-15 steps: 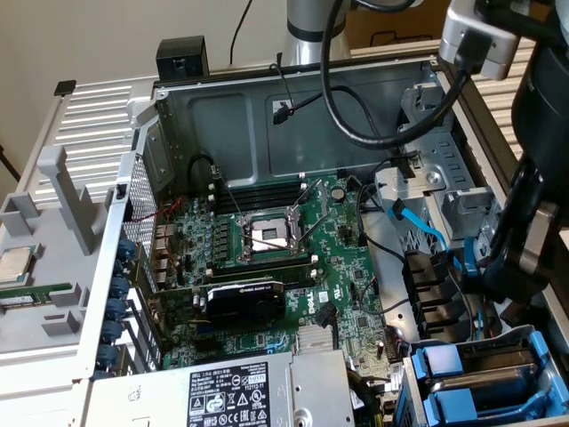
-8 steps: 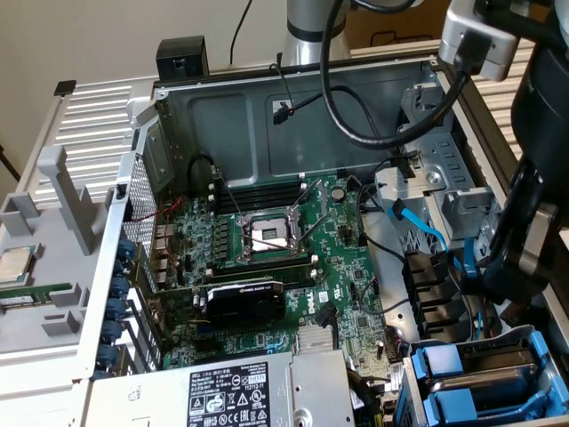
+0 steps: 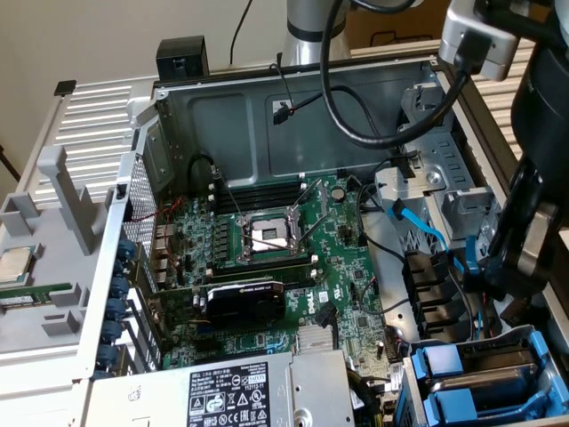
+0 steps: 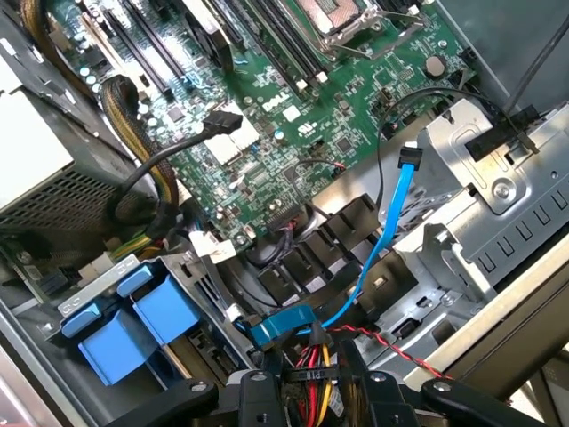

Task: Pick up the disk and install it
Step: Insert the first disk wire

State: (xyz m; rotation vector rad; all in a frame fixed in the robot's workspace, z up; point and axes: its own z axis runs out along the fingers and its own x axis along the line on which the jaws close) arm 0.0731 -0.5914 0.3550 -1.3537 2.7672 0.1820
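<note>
- Half-spread hand [image 4: 316,396], fingers [image 4: 256,398] apart and clamping nothing, low inside the open computer case [image 3: 222,98], just above a bundle of red, yellow and black wires [image 4: 313,360].
- Right past the fingertips, a blue connector [image 4: 284,325] and a blue SATA cable [image 4: 391,240] rising across black plastic ducting, with a twisted red-and-black wire [image 4: 391,349] alongside.
- Near the hand but apart from it, the disk [image 4: 164,310] in its bright blue carrier, seated in the drive cage at the case's corner.
- Further in, green motherboard [image 3: 347,267], graphics card [image 3: 244,302], CPU socket [image 3: 267,233], labelled power supply [image 3: 222,396].
- Outside the case, at the exterior view's left, a CPU chip [image 3: 13,264] on a grey tray.
</note>
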